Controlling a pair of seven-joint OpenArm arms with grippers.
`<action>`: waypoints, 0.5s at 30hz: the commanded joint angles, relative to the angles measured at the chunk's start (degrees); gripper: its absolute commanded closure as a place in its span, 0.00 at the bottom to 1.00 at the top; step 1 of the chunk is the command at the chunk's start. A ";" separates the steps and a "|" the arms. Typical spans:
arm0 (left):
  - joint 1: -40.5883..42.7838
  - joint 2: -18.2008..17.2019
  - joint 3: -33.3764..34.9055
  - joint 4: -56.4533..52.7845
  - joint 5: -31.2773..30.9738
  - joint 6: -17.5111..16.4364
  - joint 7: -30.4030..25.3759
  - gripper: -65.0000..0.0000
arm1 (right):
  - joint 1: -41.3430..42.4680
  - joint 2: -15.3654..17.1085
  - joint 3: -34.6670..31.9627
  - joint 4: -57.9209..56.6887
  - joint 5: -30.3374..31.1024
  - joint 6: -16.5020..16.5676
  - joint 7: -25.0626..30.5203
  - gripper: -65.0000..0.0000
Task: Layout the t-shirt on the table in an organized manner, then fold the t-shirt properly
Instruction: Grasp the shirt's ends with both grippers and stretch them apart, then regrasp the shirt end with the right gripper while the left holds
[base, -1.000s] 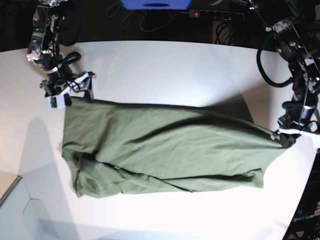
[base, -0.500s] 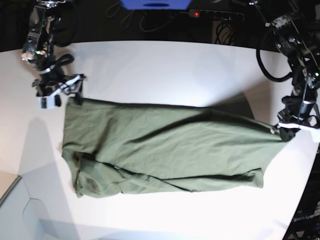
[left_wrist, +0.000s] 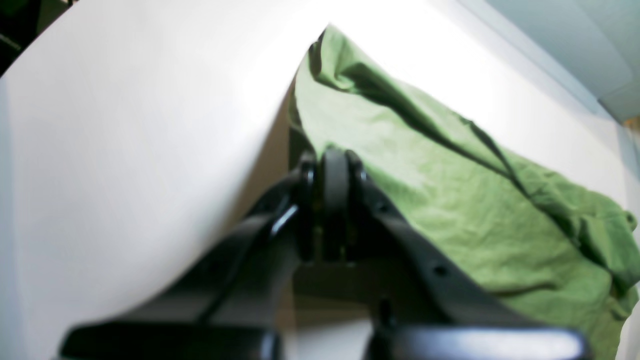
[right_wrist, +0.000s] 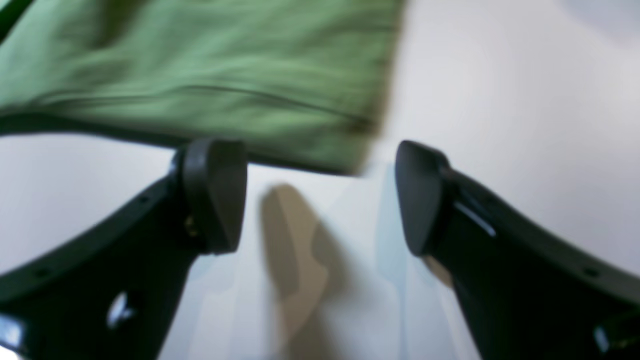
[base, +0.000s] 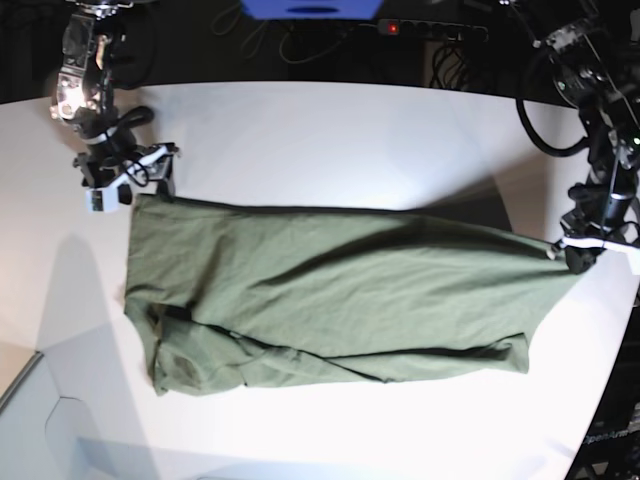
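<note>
Where the left wrist view looks down, we see the left gripper clenched on a corner of the t-shirt, which runs toward 4 o'clock across the table. From the right wrist, we see the right gripper spread wide and empty, the shirt's corner toward 11 o'clock. From the base view, we see the shirt spread across the table's middle, grippers at 3 and 10 o'clock.

From my station I see the t-shirt as soft, matt olive-green cloth, finely creased and wrinkled across its surface, with no sheen. The table under it looks like a smooth, hard white top that throws back a bright glare from the lights. Both the left gripper and the right gripper read as black moulded plastic with a faint satin gloss along the finger edges.
</note>
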 joint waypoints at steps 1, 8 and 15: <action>-0.64 -0.61 -0.19 1.25 -0.48 -0.12 -1.13 1.00 | 0.36 0.54 -0.29 0.70 0.51 0.31 0.52 0.29; 0.59 -0.52 -0.19 1.51 -0.48 -0.12 -1.22 1.00 | 2.64 0.54 -2.40 -0.89 0.51 0.31 0.52 0.48; 1.91 -0.52 -0.90 3.45 -0.48 -0.12 -1.22 1.00 | 3.79 0.98 -1.96 -2.56 0.51 0.31 0.34 1.00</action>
